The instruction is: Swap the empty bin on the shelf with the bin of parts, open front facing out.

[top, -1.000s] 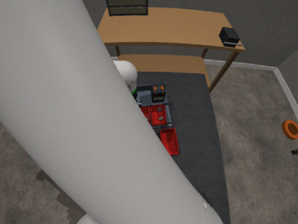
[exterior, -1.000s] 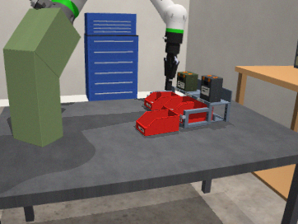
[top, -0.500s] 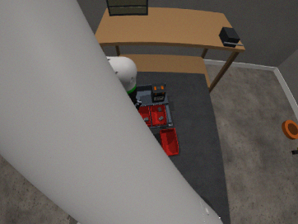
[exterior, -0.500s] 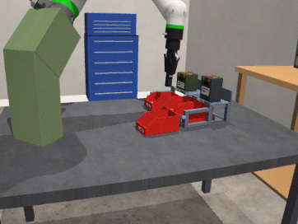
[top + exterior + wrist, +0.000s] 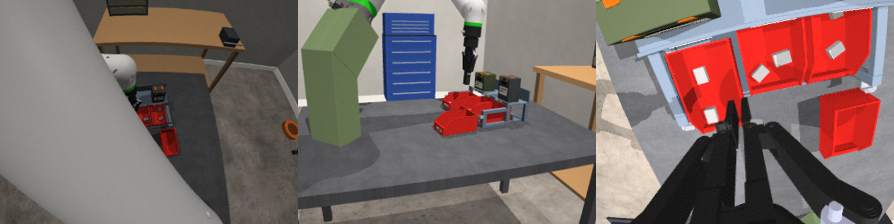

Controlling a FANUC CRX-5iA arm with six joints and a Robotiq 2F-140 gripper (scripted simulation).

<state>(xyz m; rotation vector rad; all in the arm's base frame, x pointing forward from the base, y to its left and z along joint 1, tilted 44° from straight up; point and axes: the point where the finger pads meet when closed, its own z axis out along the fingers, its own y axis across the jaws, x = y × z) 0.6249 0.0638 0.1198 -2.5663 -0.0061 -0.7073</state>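
Note:
The grey shelf [image 5: 504,109] holds three red bins side by side, each with pale parts inside: left [image 5: 703,90], middle [image 5: 772,63] and right [image 5: 836,46]. The left bin reaches farther out of the shelf front than the other two. An empty red bin [image 5: 848,121] stands upright on the table just in front of the shelf; it also shows in the exterior view [image 5: 456,122] and the top view [image 5: 169,141]. My gripper [image 5: 739,108] [image 5: 467,78] is shut and empty, hanging above the left bin's front end.
A green box [image 5: 485,80] and a dark box [image 5: 509,87] sit on the shelf's top board. A green block [image 5: 335,78] stands at the table's left. The arm's white link [image 5: 62,123] hides much of the top view. A wooden table [image 5: 165,29] stands beyond.

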